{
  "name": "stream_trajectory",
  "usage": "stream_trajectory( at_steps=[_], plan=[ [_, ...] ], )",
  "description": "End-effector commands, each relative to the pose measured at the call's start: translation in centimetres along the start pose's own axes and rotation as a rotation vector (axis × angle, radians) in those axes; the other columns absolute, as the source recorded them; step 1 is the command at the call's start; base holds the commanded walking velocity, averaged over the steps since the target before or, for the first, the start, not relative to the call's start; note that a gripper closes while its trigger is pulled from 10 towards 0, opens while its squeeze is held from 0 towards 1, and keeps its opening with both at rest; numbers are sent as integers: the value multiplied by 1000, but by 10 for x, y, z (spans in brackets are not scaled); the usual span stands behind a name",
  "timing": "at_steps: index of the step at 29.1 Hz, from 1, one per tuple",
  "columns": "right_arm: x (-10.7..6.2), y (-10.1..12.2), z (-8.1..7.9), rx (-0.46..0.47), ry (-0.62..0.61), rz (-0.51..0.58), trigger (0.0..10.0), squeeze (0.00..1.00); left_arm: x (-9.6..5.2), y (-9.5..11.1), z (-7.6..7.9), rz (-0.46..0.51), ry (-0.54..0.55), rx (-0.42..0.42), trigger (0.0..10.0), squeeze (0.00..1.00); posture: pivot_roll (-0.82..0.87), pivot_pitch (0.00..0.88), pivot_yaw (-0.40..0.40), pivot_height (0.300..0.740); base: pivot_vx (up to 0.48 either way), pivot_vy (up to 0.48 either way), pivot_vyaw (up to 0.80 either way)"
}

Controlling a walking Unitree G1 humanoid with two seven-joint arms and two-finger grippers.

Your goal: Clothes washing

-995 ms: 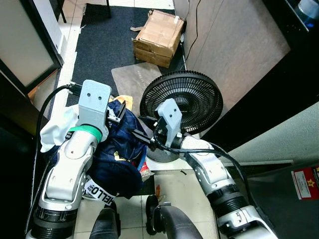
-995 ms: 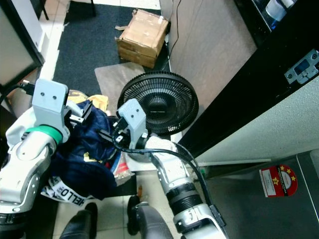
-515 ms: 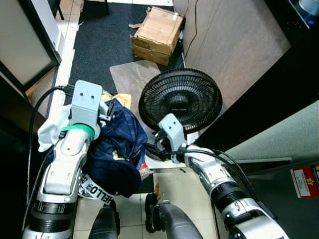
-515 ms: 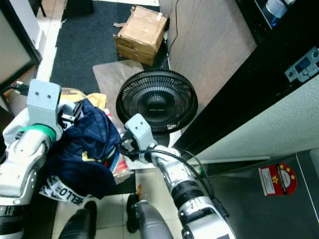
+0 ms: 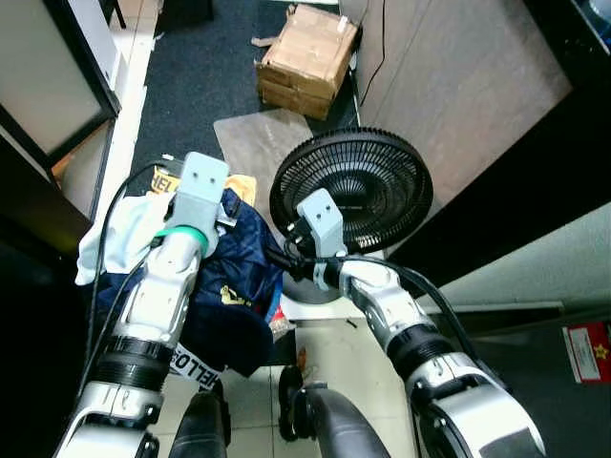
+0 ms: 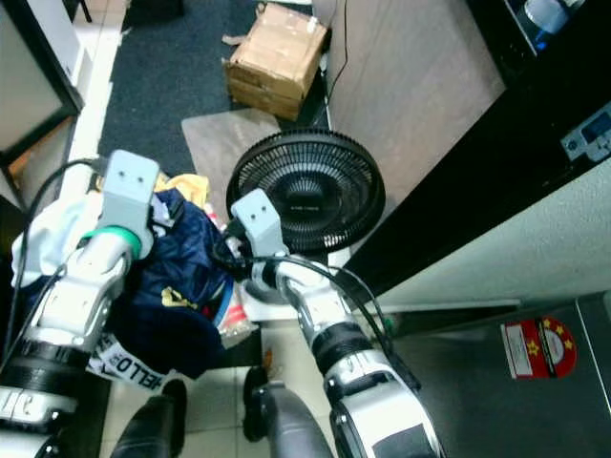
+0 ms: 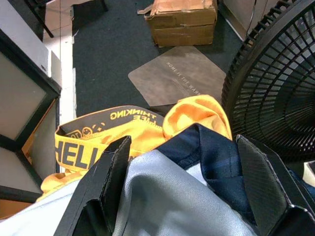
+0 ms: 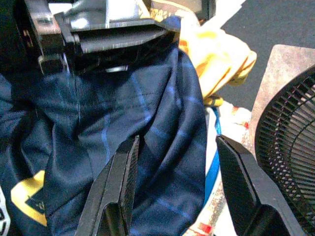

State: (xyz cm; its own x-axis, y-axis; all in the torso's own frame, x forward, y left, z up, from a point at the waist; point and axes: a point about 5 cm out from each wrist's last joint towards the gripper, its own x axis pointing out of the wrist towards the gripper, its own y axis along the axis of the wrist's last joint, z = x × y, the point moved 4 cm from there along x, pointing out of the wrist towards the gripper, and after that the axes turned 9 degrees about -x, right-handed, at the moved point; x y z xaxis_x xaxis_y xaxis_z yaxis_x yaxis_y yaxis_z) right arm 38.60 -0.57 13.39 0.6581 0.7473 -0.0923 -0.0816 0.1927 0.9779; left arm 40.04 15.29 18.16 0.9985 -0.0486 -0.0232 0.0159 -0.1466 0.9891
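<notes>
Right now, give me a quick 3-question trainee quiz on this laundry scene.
1. True or false: the black fan lies flat on the floor.
2. What garment does the right tool point at? A) navy garment B) red towel C) grey sock
3. What lies on the dark mat beyond the fan?

Key: 1 false, it stands upright. 2 A. 3 a cardboard box.

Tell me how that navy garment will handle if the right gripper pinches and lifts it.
The navy garment lies in soft folds, so it will probably droop and stretch out. It sits tangled with the yellow cloth, which may drag along. The right gripper is open around a fold.
</notes>
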Motion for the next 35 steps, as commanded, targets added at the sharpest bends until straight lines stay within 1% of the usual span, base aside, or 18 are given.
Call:
stream_trajectory(
  at_steps=[1, 3, 5, 9, 11, 12, 13, 16, 17, 20, 21, 22, 24, 27, 29, 32, 34, 35],
  plan=[
    [-2, -10, -5, 26, 12, -20, 10000, 0, -1, -10, 7, -29, -15, -4, 10000, 0, -18, 349, -69, 740, 0, 0, 0],
    [-3, -7, -6, 29, 33, 0, 10000, 0, -3, -9, 11, -29, -39, -31, 10000, 0, -18, 350, -69, 740, 0, 0, 0],
    [-7, 1, -8, 32, 78, 46, 10000, 0, -7, -5, 10, -18, -51, -47, 10000, 0, -16, 349, -69, 740, 0, 0, 0],
    [-5, 15, -21, 47, 137, 111, 10000, 0, -12, 1, 0, 7, -33, -74, 10000, 0, -22, 341, -73, 740, 0, 0, 0],
    [2, 17, -29, 34, 145, 112, 10000, 0, -14, 4, -8, 21, -14, -82, 10000, 0, -11, 338, -76, 740, 0, 0, 0],
    [2, 17, -29, 34, 145, 112, 10000, 0, -14, 4, -8, 21, -14, -82, 10000, 0, -11, 338, -76, 740, 0, 0, 0],
    [6, 15, -33, 26, 142, 101, 10000, 0, -16, 7, -13, 32, 0, -83, 10000, 0, 6, 335, -81, 740, 0, 0, 0],
    [15, 5, -40, 38, 125, 53, 10000, 0, -22, 12, -25, 52, 33, -75, 10000, 0, 27, 334, -87, 740, 0, 0, 0],
    [15, 5, -40, 38, 125, 53, 10000, 0, -22, 12, -25, 52, 33, -75, 10000, 0, 27, 334, -87, 740, 0, 0, 0],
    [16, -12, -47, 46, 111, -25, 10000, 0, -30, 18, -39, 65, 74, -65, 10000, 0, 67, 338, -108, 740, 0, 0, 0],
    [16, -12, -47, 46, 111, -25, 10000, 0, -30, 18, -39, 65, 74, -65, 10000, 0, 67, 338, -108, 740, 0, 0, 0],
    [17, -19, -51, 43, 116, -56, 10000, 0, -33, 20, -46, 70, 95, -63, 10000, 0, 83, 340, -117, 740, 0, 0, 0],
    [17, -26, -57, 39, 128, -90, 10000, 0, -37, 22, -53, 75, 118, -60, 10000, 0, 93, 342, -125, 740, 0, 0, 0],
    [16, -30, -61, 40, 141, -111, 10000, 0, -39, 22, -56, 76, 126, -58, 10000, 0, 93, 342, -128, 740, 0, 0, 0],
    [13, -43, -65, 20, 156, -162, 10000, 0, -43, 22, -58, 75, 139, -57, 10000, 0, 107, 342, -139, 740, 0, 0, 0],
    [6, -61, -66, -28, 157, -242, 10000, 0, -46, 20, -61, 72, 157, -58, 10000, 0, 110, 345, -143, 740, 0, 0, 0],
    [5, -64, -66, -39, 156, -255, 10000, 0, -46, 20, -62, 72, 160, -58, 10000, 0, 111, 345, -144, 740, 0, 0, 0],
    [4, -66, -66, -39, 155, -260, 9765, 0, -47, 20, -62, 71, 164, -58, 10000, 0, 111, 344, -144, 740, 0, 0, 0]
  ],
)
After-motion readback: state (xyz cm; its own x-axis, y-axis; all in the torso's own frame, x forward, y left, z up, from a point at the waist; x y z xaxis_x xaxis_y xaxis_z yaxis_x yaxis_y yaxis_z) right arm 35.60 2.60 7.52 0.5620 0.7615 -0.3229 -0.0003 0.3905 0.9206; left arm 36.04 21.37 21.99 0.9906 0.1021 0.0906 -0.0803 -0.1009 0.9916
